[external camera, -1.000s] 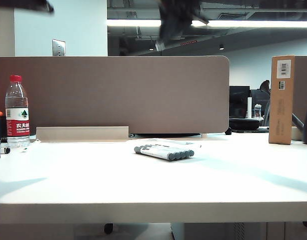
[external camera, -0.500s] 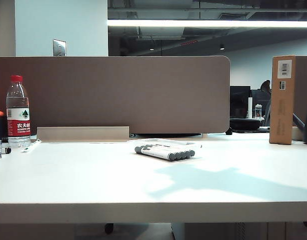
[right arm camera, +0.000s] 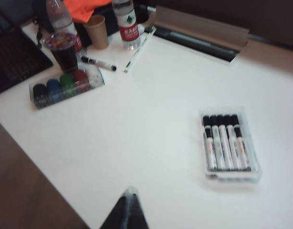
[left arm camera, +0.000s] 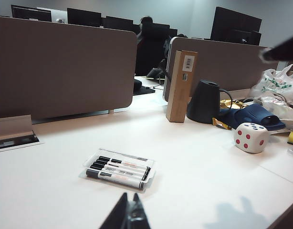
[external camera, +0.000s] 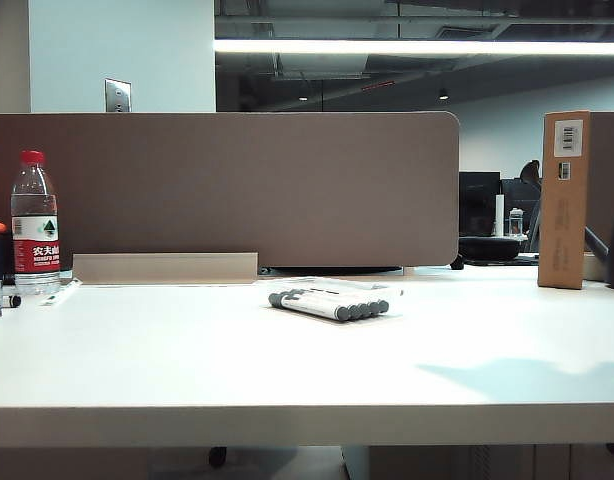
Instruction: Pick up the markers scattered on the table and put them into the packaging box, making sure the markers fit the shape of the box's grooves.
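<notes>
- The packaging box (right arm camera: pixel 231 145) is a shallow clear plastic tray, lying flat on the white table, roughly mid-table and a little toward the far side in the exterior view (external camera: pixel 332 299); it sits at a slant to the table's near edge; nothing touches it.
- The markers (right arm camera: pixel 226 141) lie inside it, five abreast, side by side and parallel; white barrels with black print, black caps all at one end, grey ends (external camera: pixel 362 310) pointing toward the near right; they fill the tray's width (left arm camera: pixel 119 171).
</notes>
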